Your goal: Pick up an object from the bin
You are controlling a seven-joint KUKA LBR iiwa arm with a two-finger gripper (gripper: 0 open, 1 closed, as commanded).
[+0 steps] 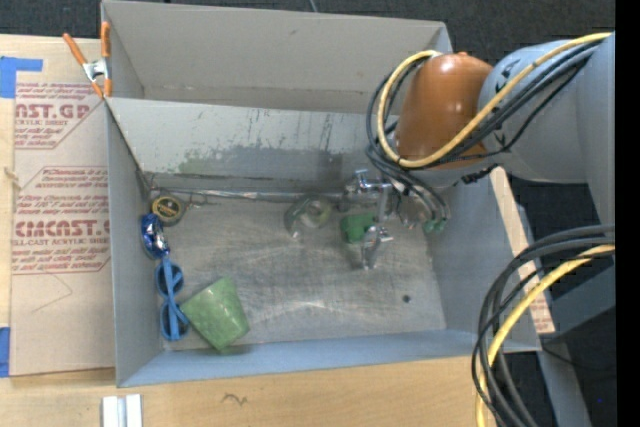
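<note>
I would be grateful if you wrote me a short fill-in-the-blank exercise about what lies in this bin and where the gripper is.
1. The cup in the near-left corner of the bin is ___ in colour.
2. The blue glasses lie along the bin's ___ wall.
3. The gripper, beside a small green thing, reaches in from the view's ___.
Missing words: green; left; right.

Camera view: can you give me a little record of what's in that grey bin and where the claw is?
container: grey metal bin
arm's end: gripper, low, right of centre
nearest: small green piece beside it; hold unclear
next: pale grey-green piece, further left
front left corner: green cup tipped over, blue plastic piece
left side: small round ring
</note>
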